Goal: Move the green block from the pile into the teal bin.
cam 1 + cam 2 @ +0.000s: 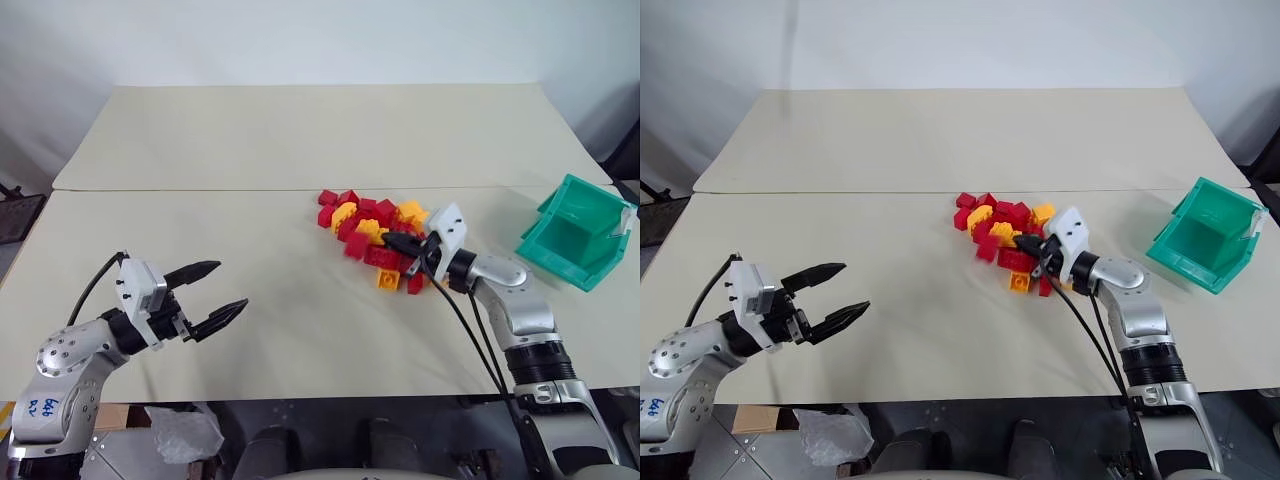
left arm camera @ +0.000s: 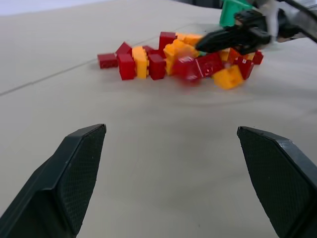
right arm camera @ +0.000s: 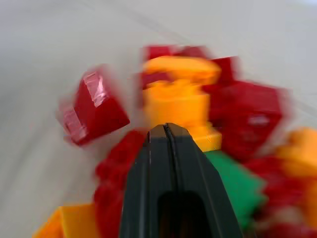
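Fingers of the right gripper [image 3: 166, 130] are pressed flat together with nothing between them, and they are pushed low into the pile [image 1: 375, 235] like a wedge, which reads as a way of nudging bricks aside to free the target and not as a grasp. Just beside those closed fingers, touching their flank and partly under neighbouring bricks, lies the green block [image 3: 237, 184]; it is buried enough that only a slanted face of it shows. Ahead of the fingertips sit yellow-orange bricks with rounded studs, and to the other side a glossy red brick [image 3: 93, 106] is tipped on an edge, apparently knocked loose. The bricks are hard, shiny moulded plastic with sharp corners, so they will likely slide and tumble on the matte cream table [image 1: 260, 140] when pushed. Well behind and outward of the right wrist stands the teal bin [image 1: 575, 232], smooth-walled, slanted, its open front facing the pile. The left gripper [image 1: 208, 296] hangs over bare table well apart from the bricks, its textured black fingers spread wide and holding nothing.
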